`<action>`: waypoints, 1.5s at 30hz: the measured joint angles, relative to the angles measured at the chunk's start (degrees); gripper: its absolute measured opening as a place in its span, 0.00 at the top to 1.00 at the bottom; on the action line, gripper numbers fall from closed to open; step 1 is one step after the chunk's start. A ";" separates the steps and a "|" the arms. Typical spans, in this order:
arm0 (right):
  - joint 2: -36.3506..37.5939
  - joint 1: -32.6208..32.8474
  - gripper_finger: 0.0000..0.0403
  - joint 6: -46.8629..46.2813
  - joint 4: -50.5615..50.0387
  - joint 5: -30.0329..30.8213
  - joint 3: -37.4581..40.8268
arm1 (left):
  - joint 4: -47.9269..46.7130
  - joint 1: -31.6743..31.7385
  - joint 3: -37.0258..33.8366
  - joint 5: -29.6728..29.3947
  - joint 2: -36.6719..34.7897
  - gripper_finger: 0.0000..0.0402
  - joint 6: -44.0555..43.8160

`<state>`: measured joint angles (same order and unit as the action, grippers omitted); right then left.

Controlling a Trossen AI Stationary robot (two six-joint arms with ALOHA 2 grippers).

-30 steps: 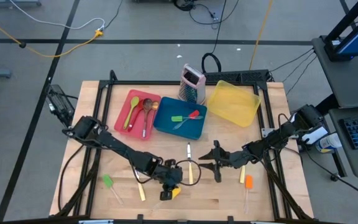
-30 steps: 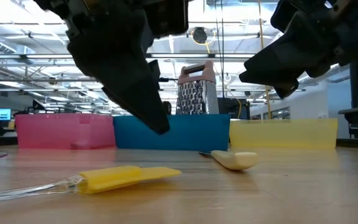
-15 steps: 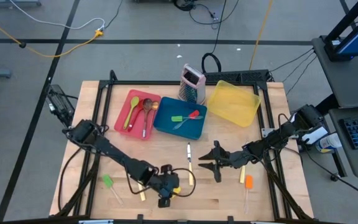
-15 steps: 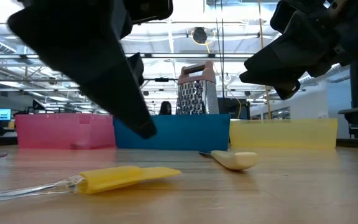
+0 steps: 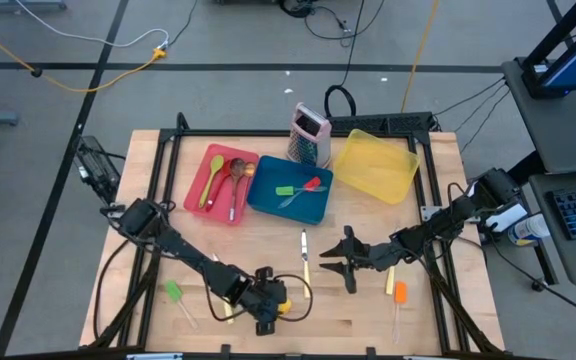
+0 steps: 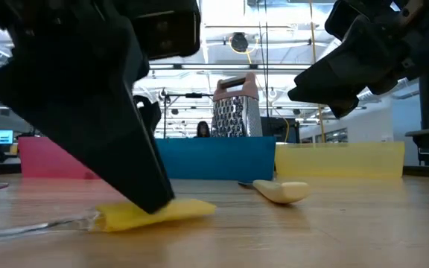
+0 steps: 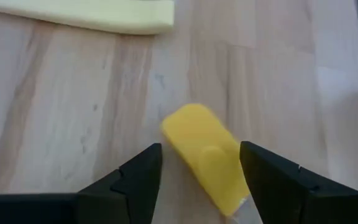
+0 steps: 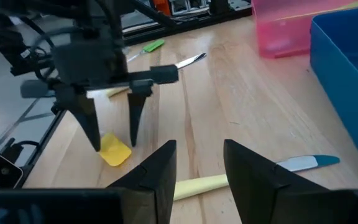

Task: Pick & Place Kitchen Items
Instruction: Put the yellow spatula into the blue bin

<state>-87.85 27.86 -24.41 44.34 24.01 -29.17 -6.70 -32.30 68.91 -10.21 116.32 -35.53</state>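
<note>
A yellow spatula (image 5: 283,307) with a clear handle (image 6: 36,225) lies flat on the wooden table near its near edge. My left gripper (image 7: 201,148) is open and low over it, with one finger on either side of the yellow head (image 7: 204,162). The right wrist view shows the same, with the left gripper (image 8: 114,143) astride the head (image 8: 114,152). I cannot see any finger touching the head. My right gripper (image 5: 332,266) hangs open above the table's middle, with nothing between its fingers. A pale-handled knife (image 8: 197,185) lies on the table below it.
Still on the table are the knife (image 5: 305,262), a green spatula (image 5: 174,292), a pale handle (image 5: 227,308), an orange spatula (image 5: 400,293) and another pale handle (image 5: 389,280). Behind stand a red tray (image 5: 196,190), a blue tray (image 5: 268,205), a yellow tray (image 5: 375,165) and a grater (image 5: 309,135).
My left gripper has moved toward the table's near edge and come down. Its fingers now stand around the yellow spatula's head. The spatula has not moved.
</note>
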 joint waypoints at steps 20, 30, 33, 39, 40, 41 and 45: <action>0.00 0.00 0.69 -1.62 -0.40 -0.04 -0.02 | -2.56 -2.35 0.04 -4.56 1.83 0.73 0.26; 0.00 0.00 0.69 -1.94 -0.42 -0.04 -0.02 | -2.32 -1.57 -0.07 -3.53 0.64 0.97 0.84; 0.00 0.00 0.69 -1.94 -0.42 -0.04 -0.02 | -3.82 -0.96 -0.35 -4.82 -1.93 0.96 3.35; 0.00 0.02 0.69 -1.27 -0.44 0.09 -0.02 | -8.74 2.20 -0.33 -9.10 -10.61 0.98 8.64; 0.00 0.02 0.69 -1.01 -0.44 0.17 -0.02 | -9.61 2.87 -0.33 -10.79 -11.85 0.97 9.46; 0.00 0.01 0.69 -0.67 -0.41 0.21 -0.02 | -10.32 3.55 -0.33 -12.40 -13.00 0.97 10.57; -0.02 0.02 0.69 -0.37 -0.47 1.63 -0.01 | -10.95 6.96 -0.28 -16.89 -17.12 0.97 16.72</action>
<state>-87.88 27.88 -24.78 43.87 25.64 -29.18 -17.65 -25.35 68.63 -27.10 99.20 -18.80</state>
